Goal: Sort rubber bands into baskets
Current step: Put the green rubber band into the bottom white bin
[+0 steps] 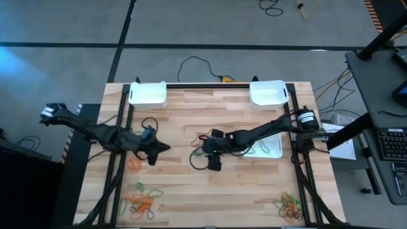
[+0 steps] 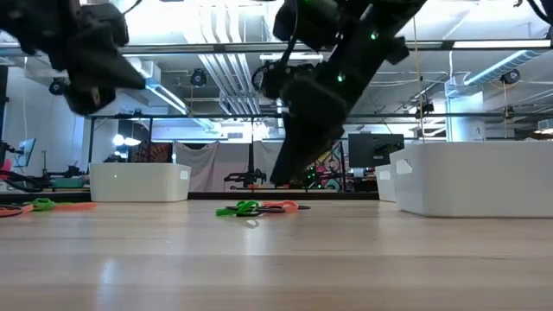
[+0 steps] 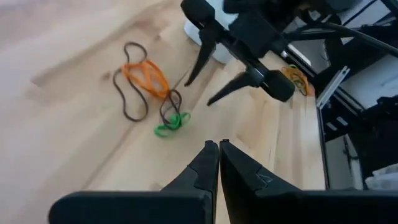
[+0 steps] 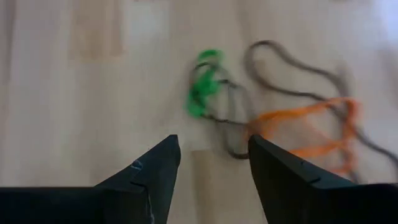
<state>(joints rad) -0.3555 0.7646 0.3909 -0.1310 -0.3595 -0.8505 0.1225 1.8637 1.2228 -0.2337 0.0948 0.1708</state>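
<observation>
Wooden counter (image 1: 241,184) fills the right wrist view, where the right claw (image 4: 214,165) hangs open just short of a small tangle of rubber bands (image 4: 273,118): a green one nearest, dark and orange loops just beyond. So the right arm looks best placed to reach forward. Off to its side, the left claw (image 3: 218,155) hovers closed and empty, farther from the tangle. Farther off, a white basket (image 1: 267,92) sits at the counter's back edge.
</observation>
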